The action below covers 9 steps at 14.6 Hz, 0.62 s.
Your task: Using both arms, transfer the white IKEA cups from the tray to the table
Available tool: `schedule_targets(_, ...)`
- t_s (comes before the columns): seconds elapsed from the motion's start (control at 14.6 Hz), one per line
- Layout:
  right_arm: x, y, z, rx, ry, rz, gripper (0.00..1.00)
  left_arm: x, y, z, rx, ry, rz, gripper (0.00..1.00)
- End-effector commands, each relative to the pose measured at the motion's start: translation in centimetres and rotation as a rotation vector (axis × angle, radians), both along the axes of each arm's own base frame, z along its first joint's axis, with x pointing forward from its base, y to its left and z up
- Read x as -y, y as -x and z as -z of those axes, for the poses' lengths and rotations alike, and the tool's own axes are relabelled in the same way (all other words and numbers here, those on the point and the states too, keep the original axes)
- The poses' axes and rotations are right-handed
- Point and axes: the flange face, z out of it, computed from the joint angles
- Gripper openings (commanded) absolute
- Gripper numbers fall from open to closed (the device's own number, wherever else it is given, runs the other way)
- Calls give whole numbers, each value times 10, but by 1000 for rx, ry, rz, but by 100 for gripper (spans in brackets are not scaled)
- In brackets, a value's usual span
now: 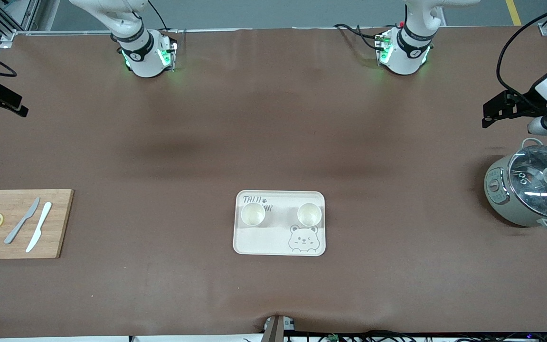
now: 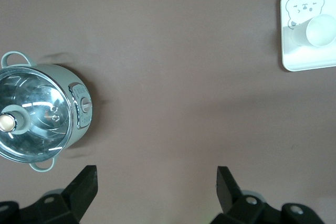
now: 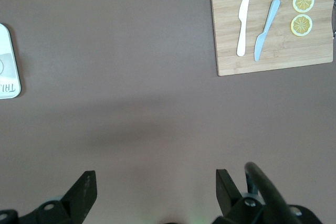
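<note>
Two white IKEA cups (image 1: 253, 214) (image 1: 309, 214) stand upright side by side on a cream tray (image 1: 278, 247) in the middle of the table, near the front camera. One cup (image 2: 320, 30) and the tray's corner (image 2: 294, 64) show in the left wrist view. My left gripper (image 1: 487, 115) (image 2: 157, 187) is open and empty, up in the air at the left arm's end of the table, beside the pot. My right gripper (image 1: 21, 108) (image 3: 156, 187) is open and empty, up over the right arm's end of the table. A tray edge (image 3: 8, 61) shows in the right wrist view.
A grey-green pot (image 1: 530, 190) (image 2: 39, 114) with a glass lid stands at the left arm's end. A wooden cutting board (image 1: 19, 223) (image 3: 273, 24) with two knives and two lemon slices lies at the right arm's end. Brown cloth covers the table.
</note>
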Motion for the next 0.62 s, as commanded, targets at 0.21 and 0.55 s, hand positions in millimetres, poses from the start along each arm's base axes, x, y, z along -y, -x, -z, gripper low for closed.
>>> schedule_targets(0.21,3,3,-6,3,2,4,100,10,-8,14,-21,-20,24,100)
schedule_targets(0.55,2,3,-7,5,2,2,100,58,-40,44,-17,-13,-64,100)
